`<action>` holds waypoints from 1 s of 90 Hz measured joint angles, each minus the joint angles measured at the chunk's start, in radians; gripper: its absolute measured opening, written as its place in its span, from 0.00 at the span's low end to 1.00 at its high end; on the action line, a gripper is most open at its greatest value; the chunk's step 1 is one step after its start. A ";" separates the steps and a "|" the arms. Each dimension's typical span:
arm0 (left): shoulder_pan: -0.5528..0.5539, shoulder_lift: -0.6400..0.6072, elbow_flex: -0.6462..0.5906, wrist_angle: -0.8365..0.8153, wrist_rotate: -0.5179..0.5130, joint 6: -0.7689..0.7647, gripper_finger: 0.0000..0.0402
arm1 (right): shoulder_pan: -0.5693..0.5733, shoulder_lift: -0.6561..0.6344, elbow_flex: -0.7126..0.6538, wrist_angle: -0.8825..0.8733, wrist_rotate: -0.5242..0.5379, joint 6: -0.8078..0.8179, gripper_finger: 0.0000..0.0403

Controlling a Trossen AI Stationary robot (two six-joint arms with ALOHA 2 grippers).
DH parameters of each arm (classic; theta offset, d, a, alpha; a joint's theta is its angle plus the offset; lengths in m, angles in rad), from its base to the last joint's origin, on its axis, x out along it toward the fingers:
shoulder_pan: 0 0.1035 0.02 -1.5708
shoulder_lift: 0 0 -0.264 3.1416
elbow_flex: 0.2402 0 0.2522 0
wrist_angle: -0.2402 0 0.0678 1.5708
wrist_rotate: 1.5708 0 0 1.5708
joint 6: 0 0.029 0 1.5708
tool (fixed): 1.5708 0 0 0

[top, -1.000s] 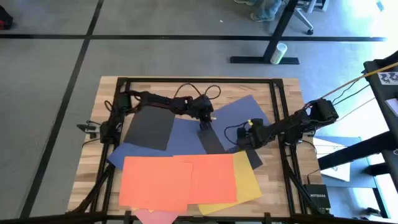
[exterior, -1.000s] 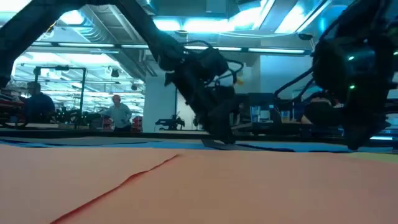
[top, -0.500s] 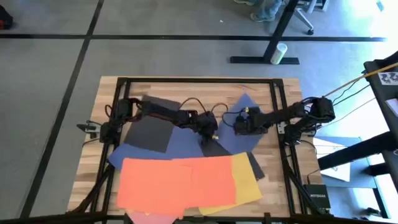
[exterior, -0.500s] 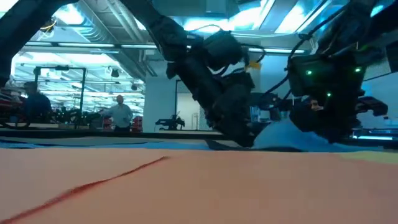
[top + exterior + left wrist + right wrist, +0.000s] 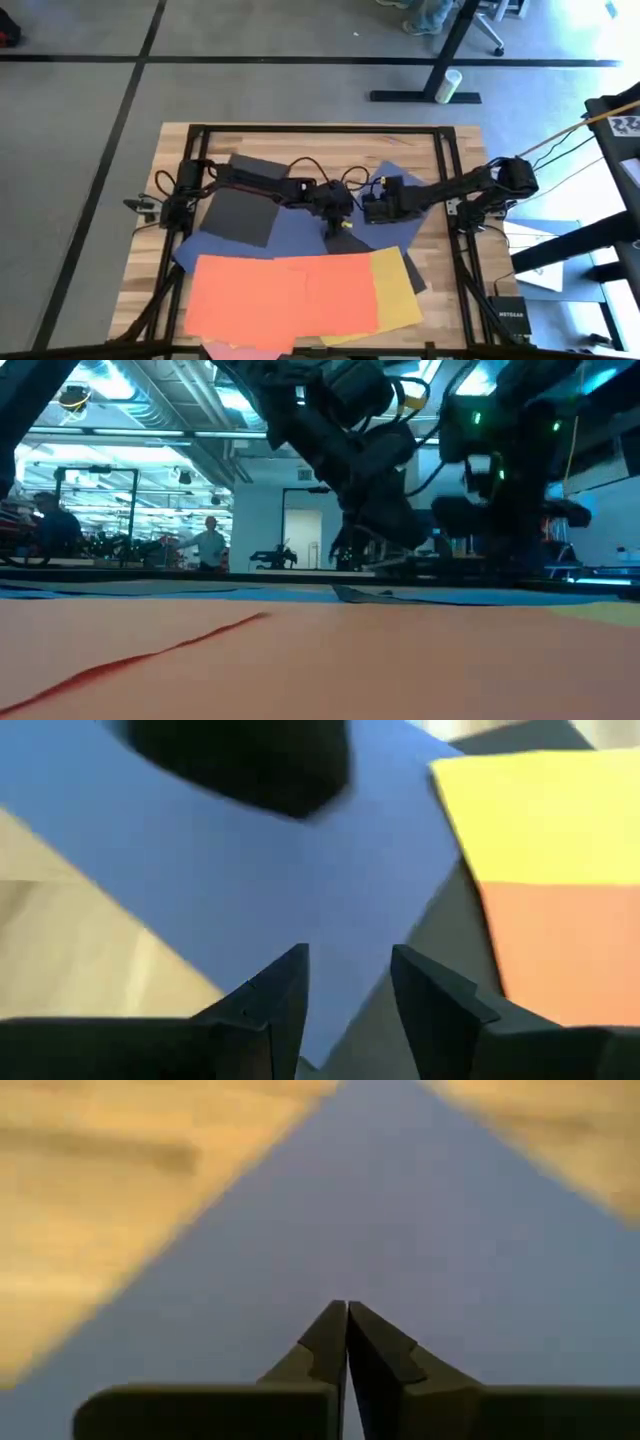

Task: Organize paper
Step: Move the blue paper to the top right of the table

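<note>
The paper lies spread and overlapping on the wooden table (image 5: 170,150): a black sheet (image 5: 240,205) at the left, navy blue sheets (image 5: 300,228) in the middle, orange-red sheets (image 5: 280,290) and a yellow sheet (image 5: 400,292) along the near side, and a pink edge (image 5: 240,350) under them. My left gripper (image 5: 336,216) is open, low over the near edge of a blue sheet (image 5: 270,870), where a dark sheet (image 5: 430,960) shows beneath. My right gripper (image 5: 372,206) is shut, over the right blue sheet (image 5: 400,1230). My left gripper has its fingers (image 5: 285,990) apart over the blue sheet's edge (image 5: 345,1010), coming slanting from above; I cannot tell whether they touch it. My right gripper points its shut fingertips (image 5: 330,1330) at the right blue sheet (image 5: 380,1280), and I cannot tell whether they rest on it.
A black metal frame (image 5: 320,130) rings the table, and cables loop over the far middle (image 5: 320,165). Bare wood shows at the far edge and the right edge (image 5: 440,250). Both arms meet over the table's middle. People stand far off in the room (image 5: 210,545).
My right gripper has gone toward the table's left and far side, ending close beside my left gripper. My left gripper has moved a little toward the near edge. The right blue sheet has slid slightly left; half a second ago part of it was raised by the right gripper, and it lies flat now.
</note>
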 joint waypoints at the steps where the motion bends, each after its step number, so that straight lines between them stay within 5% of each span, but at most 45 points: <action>1: 0.000 0.000 0.000 0.000 -0.001 0.000 0.32 | -0.004 0.006 -0.005 0.003 -0.012 -0.009 0.00; 28: 0.001 0.000 -0.005 0.018 -0.042 0.025 0.32 | -0.074 0.071 -0.016 0.058 -0.001 -0.117 0.00; 56: -0.009 0.006 -0.006 0.010 -0.044 0.032 0.32 | -0.186 0.073 -0.002 0.100 -0.035 -0.656 0.00; 70: -0.008 0.006 -0.006 0.002 -0.041 0.034 0.32 | -0.195 0.081 0.061 -0.003 0.013 -0.838 0.00; 90: -0.027 -0.096 -0.006 -0.199 -0.044 0.099 0.32 | -0.140 0.078 0.300 -0.318 0.174 -0.775 0.00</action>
